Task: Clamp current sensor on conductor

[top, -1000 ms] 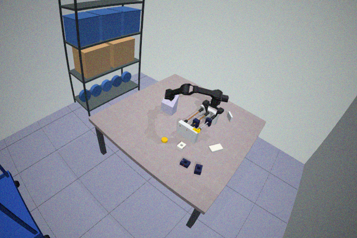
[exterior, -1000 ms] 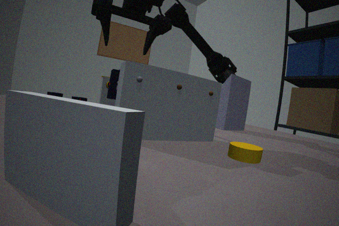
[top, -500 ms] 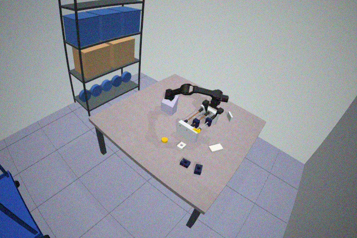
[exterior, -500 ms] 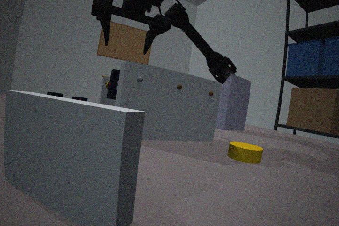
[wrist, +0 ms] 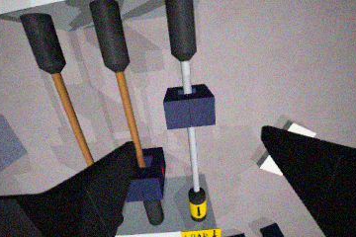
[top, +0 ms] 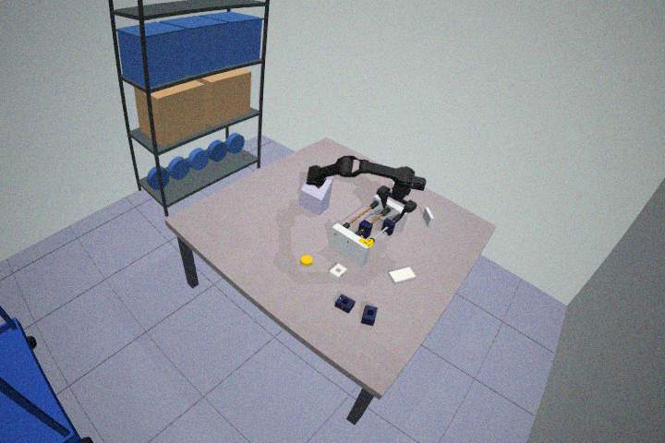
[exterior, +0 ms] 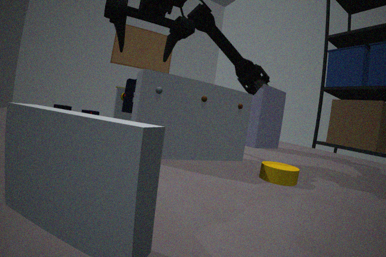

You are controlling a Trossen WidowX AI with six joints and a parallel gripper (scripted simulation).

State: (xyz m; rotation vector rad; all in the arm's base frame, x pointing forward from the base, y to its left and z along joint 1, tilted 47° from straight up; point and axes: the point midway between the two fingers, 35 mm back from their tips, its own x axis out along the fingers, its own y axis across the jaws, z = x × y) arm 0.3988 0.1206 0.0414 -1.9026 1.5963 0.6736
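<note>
The dark blue sensor (top: 388, 226) (exterior: 128, 99) (wrist: 189, 114) sits round the pale conductor (wrist: 194, 158), whose end has a yellow band with an arrow (wrist: 198, 211) beside the yellow LOAD label (top: 366, 242) (wrist: 201, 233). Its two halves look closed together, with a thin seam between them. I cannot make out its arrow or latch. My gripper (top: 392, 214) (exterior: 142, 56) (wrist: 198, 139) is open and empty above the conductors, its fingers wide apart and clear of the sensor. Another dark blue sensor (top: 365, 227) (wrist: 146, 190) sits round the middle, copper-coloured conductor.
The conductors run between two upright panels, the front one (top: 344, 247) (exterior: 196, 130) nearer the yellow disc (top: 306, 259) (exterior: 279, 174). A lilac block (top: 315, 199) (exterior: 266, 118) stands under the arm's elbow side. Two dark blocks (top: 344, 303) (top: 368, 315) and a white plate (top: 402, 274) lie on the table.
</note>
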